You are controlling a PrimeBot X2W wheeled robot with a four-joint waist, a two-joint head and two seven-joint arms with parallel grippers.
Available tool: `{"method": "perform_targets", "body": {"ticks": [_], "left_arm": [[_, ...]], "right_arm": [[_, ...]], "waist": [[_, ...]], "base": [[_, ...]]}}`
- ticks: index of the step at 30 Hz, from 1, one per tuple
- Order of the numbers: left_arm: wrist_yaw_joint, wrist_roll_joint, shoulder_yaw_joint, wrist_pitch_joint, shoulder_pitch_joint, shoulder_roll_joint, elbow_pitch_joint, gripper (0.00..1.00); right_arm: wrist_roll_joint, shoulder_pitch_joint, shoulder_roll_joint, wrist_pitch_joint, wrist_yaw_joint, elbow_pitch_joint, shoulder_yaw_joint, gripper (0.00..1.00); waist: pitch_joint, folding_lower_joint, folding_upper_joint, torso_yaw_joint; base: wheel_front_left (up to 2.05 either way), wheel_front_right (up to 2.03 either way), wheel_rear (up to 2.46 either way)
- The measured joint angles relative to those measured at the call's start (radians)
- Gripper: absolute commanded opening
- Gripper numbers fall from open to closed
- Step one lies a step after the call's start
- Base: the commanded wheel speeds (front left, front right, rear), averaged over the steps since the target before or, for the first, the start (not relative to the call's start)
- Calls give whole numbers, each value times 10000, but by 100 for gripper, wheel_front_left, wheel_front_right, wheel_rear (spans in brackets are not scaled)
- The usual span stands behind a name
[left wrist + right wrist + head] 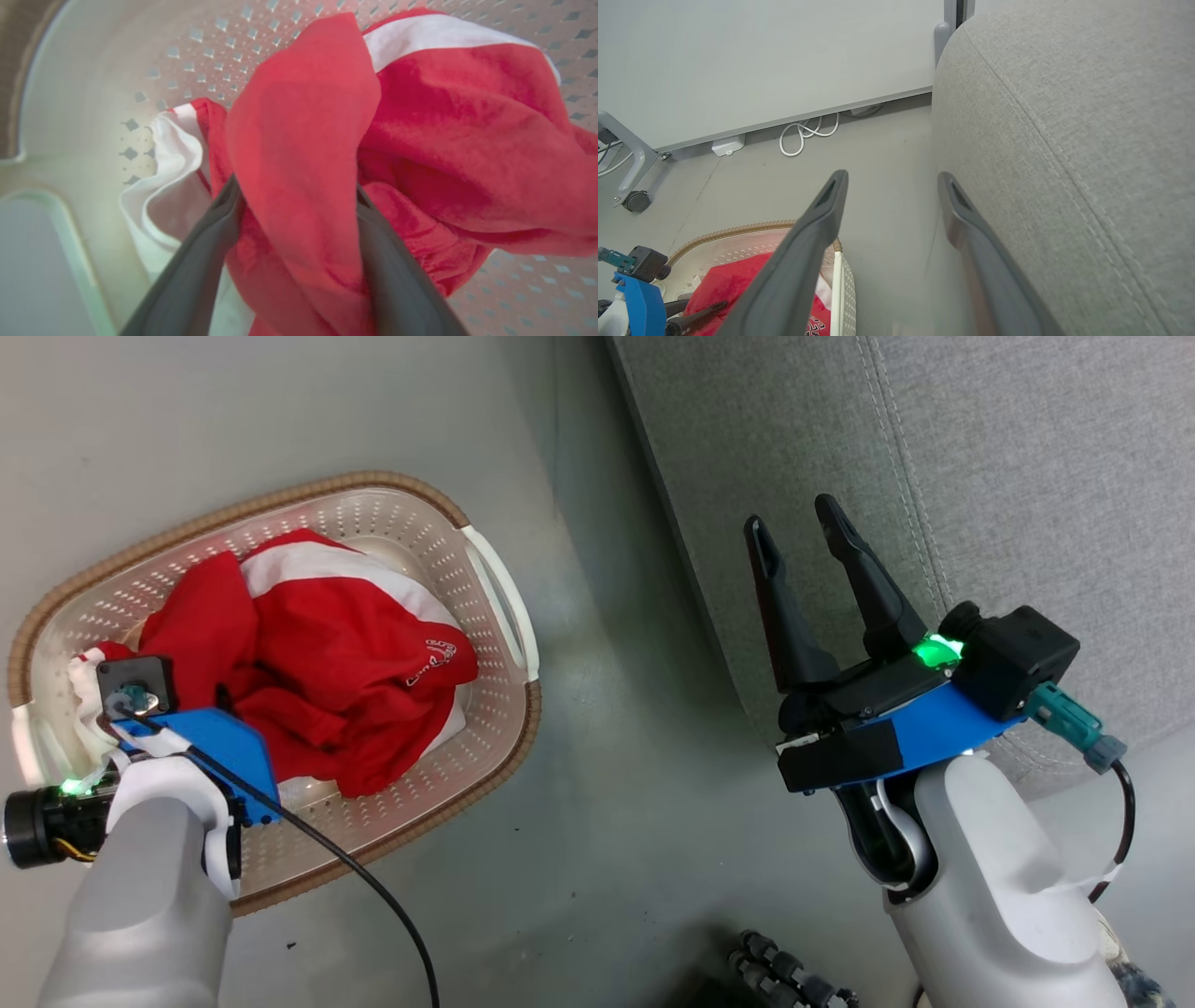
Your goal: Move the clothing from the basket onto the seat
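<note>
Both pairs of jaws stand wide apart: your left gripper (295, 184) straddles a red fold of the clothing (327, 663), and your right gripper (794, 523) hangs empty just beside the seat (1027, 476). A white cable (803, 135) coils by the wall (761, 60). Grey floor (607, 803) separates the seat from the basket (280, 490), which holds the red-and-white heap.

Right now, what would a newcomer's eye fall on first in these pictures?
Bright red and white soft clothing heaped in the cream perforated plastic basket at the left, the open left gripper straddling a red fold. At the right, the large grey fabric sofa, the open right gripper at its edge.
</note>
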Motion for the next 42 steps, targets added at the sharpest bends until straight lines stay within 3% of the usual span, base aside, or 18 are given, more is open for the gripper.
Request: {"method": "perform_targets", "body": {"ticks": [3,4,5,28,42], "left_arm": [[48,-6,-12,165,-105,61,96,100],[67,-17,-12,178,-148,75,119,35],[67,-29,-15,196,-167,84,132,0],[-387,-546,-268,142,-236,-510,779,0],[-1212,-1049,-529,-765,211,-1605,1831,0]], "right_arm": [[111,0,0,0,0,-23,63,100],[140,0,0,0,0,-23,67,100],[174,-1,0,0,0,-23,77,100],[-8,-26,0,0,0,196,-113,100],[-903,719,10,-4,0,982,-585,100]], "waist": [[93,-1,1,-78],[113,-1,0,-93],[124,-1,1,-104],[-372,-1,0,131],[-2466,-1,1,729]], "base": [[0,0,0],[0,0,0],[0,0,0],[0,0,0],[0,0,0]]}}
